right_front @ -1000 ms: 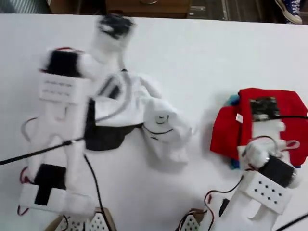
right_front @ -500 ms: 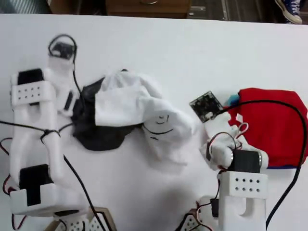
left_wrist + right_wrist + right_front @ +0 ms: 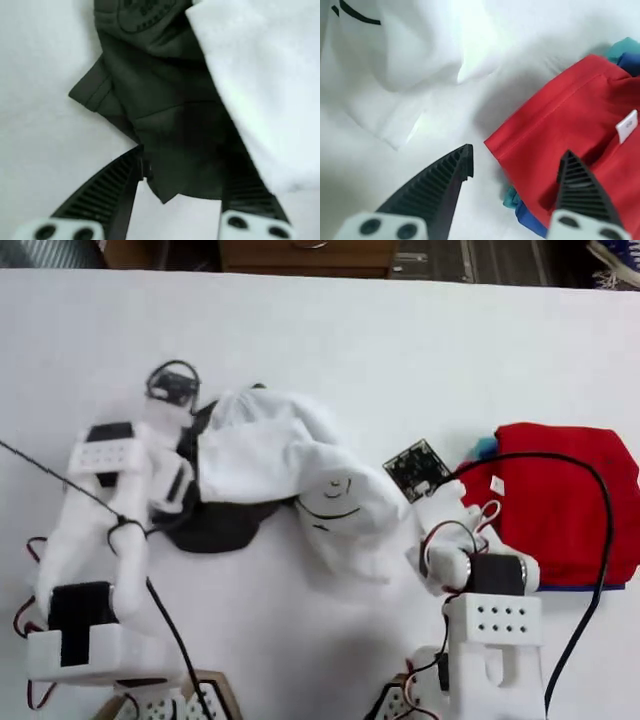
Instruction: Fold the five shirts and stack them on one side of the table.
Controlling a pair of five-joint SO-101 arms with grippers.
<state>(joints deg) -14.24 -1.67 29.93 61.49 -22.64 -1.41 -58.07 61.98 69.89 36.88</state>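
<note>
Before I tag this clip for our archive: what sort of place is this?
Probably a robotics lab or hobby bench: a left arm and right arm with exposed wiring at a plain white table, with a folded red shirt and a crumpled white shirt as work pieces.

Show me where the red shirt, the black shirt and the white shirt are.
red shirt [image 3: 565, 500], high view, middle of its folded top.
black shirt [image 3: 165, 100], left wrist view, middle of the dark cloth.
white shirt [image 3: 255, 455], high view, its flat panel.
</note>
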